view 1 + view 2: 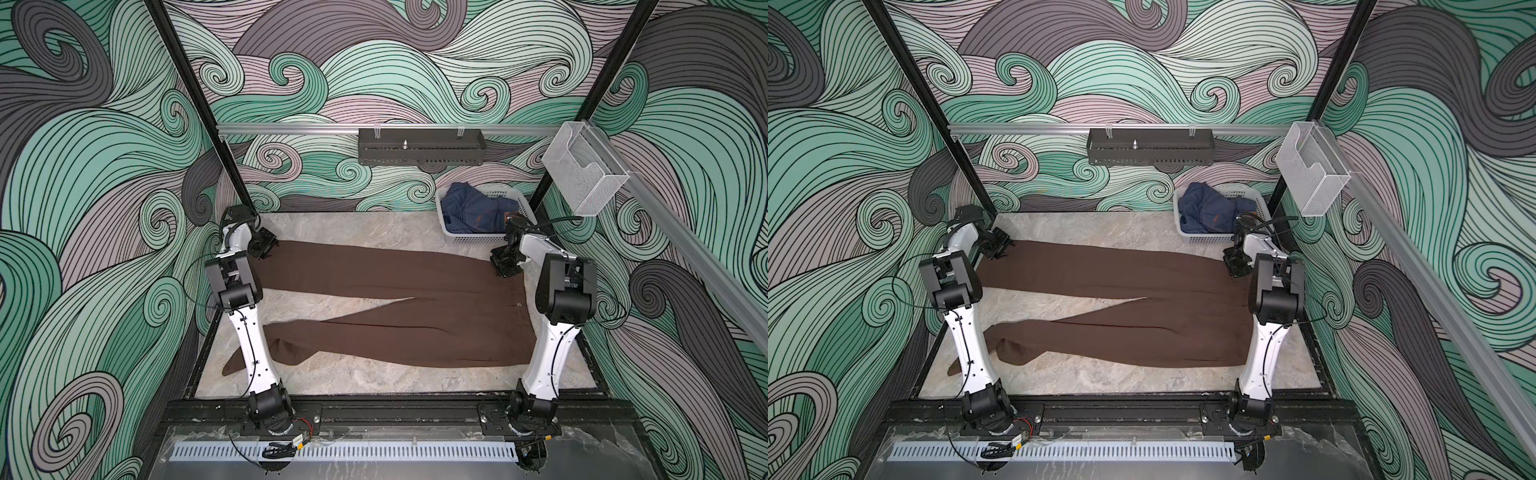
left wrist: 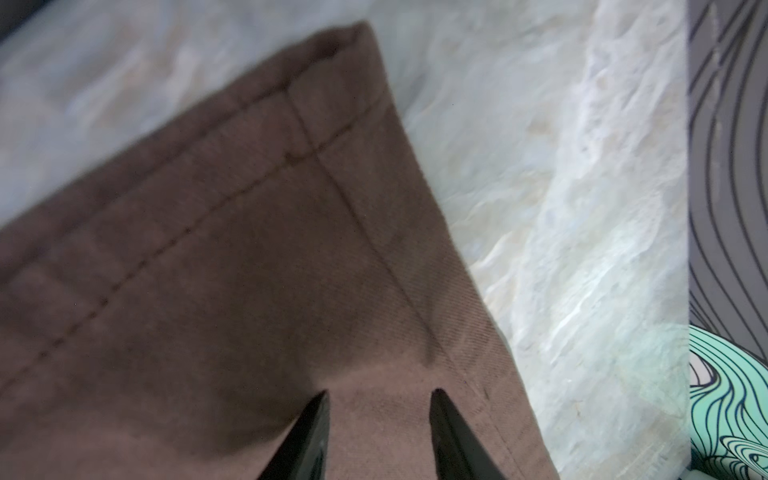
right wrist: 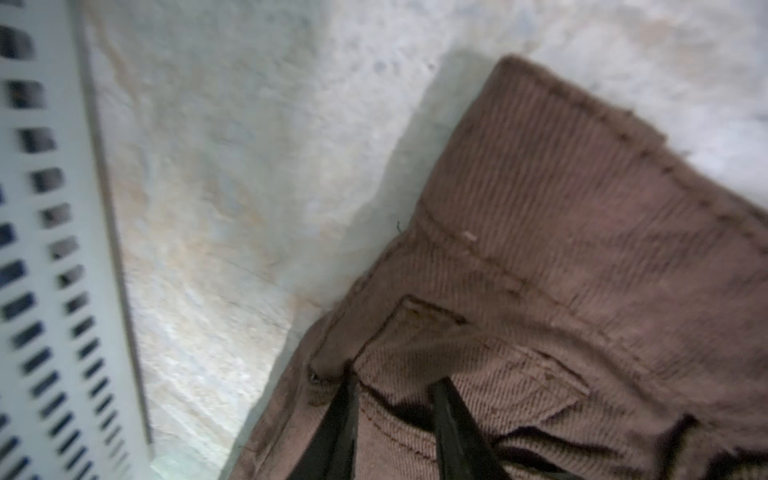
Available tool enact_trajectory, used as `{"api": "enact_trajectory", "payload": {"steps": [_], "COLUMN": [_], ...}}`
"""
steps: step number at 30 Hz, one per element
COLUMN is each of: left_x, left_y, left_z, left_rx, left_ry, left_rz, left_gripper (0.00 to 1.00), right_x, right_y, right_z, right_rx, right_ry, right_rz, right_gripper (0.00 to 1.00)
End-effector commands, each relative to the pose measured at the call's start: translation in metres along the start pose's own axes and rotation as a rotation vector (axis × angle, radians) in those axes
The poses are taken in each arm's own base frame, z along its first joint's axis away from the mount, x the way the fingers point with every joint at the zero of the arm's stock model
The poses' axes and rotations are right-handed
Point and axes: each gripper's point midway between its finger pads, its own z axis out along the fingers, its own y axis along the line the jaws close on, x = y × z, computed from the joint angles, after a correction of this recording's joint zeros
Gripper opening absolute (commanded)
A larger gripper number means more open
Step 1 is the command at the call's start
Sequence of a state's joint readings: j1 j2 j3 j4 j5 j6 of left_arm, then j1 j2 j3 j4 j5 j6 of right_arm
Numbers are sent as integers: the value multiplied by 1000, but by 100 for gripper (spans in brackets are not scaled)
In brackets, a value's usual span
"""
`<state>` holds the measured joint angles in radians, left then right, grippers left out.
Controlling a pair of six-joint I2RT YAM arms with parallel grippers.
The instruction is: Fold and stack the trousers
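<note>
The brown trousers (image 1: 374, 278) (image 1: 1108, 274) lie flat across the table, waistband on the right and both legs running left. The near leg's end is bunched under the left arm. My left gripper (image 1: 262, 244) (image 1: 995, 245) sits on the far leg's hem corner. In the left wrist view it (image 2: 379, 392) is open, its tips resting on flat cloth near the hem (image 2: 324, 62). My right gripper (image 1: 505, 264) (image 1: 1235, 262) is at the waistband's far corner. In the right wrist view it (image 3: 395, 376) is narrowed on a raised ridge of waistband (image 3: 582, 166) cloth by a belt loop.
A white basket (image 1: 465, 239) (image 1: 1204, 240) holding blue jeans (image 1: 478, 208) stands at the back right, just behind my right gripper; its slotted wall (image 3: 41, 249) shows in the right wrist view. A black tray (image 1: 419, 147) and a white mesh box (image 1: 582, 170) hang on the rails.
</note>
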<state>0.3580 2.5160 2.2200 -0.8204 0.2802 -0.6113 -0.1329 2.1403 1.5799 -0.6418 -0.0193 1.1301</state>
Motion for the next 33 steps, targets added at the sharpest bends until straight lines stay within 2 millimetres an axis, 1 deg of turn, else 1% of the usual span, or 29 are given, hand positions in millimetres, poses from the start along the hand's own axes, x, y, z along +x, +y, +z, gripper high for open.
{"api": "enact_trajectory", "payload": {"steps": [1, 3, 5, 6, 8, 9, 10, 11, 12, 14, 16, 18, 20, 21, 23, 26, 29, 33], "left_x": [12, 7, 8, 11, 22, 28, 38, 49, 59, 84, 107, 124, 143, 151, 167, 188, 210, 238], "left_y": [2, -17, -34, -39, -45, -42, -35, -27, -20, -1, 14, 31, 60, 71, 102, 137, 156, 174], "left_z": [-9, -44, -89, -110, -160, -178, -197, -212, -222, -241, -249, -254, -255, -255, -258, -256, -242, -221], "left_rx": [-14, 38, 89, 107, 133, 132, 121, 111, 111, 109, 126, 127, 60, 21, -97, -173, -163, -145], "left_ry": [58, 7, -52, -78, -134, -153, -170, -180, -187, -195, -206, -256, -279, -276, -276, -248, -163, -20], "left_rz": [13, 48, 78, 89, 107, 113, 108, 97, 90, 58, 26, -21, -110, -122, -183, -286, -393, -532], "left_gripper": [49, 55, 62, 63, 67, 68, 69, 70, 71, 73, 73, 72, 71, 71, 73, 76, 78, 83], "right_x": [-5, -3, 1, 5, 19, 28, 40, 52, 64, 91, 114, 133, 152, 158, 173, 184, 185, 181], "right_y": [6, 8, 8, 5, -2, -6, -11, -17, -25, -40, -56, -71, -87, -94, -110, -130, -142, -149], "right_z": [-11, -36, -70, -84, -114, -122, -131, -137, -139, -139, -134, -129, -124, -121, -116, -108, -104, -104], "right_rx": [-24, -40, -55, -51, -62, -64, -76, -82, -79, -82, -80, -75, -66, -58, -48, -36, -28, -20], "right_ry": [-28, -49, -85, -96, -115, -113, -106, -94, -77, -30, 13, 50, 74, 81, 105, 127, 130, 107], "right_rz": [-4, -42, -98, -124, -187, -207, -235, -257, -276, -316, -342, -366, -408, -425, -462, -488, -506, -538], "right_gripper": [33, 38, 46, 49, 55, 56, 58, 59, 60, 61, 62, 62, 63, 63, 63, 63, 63, 63]}}
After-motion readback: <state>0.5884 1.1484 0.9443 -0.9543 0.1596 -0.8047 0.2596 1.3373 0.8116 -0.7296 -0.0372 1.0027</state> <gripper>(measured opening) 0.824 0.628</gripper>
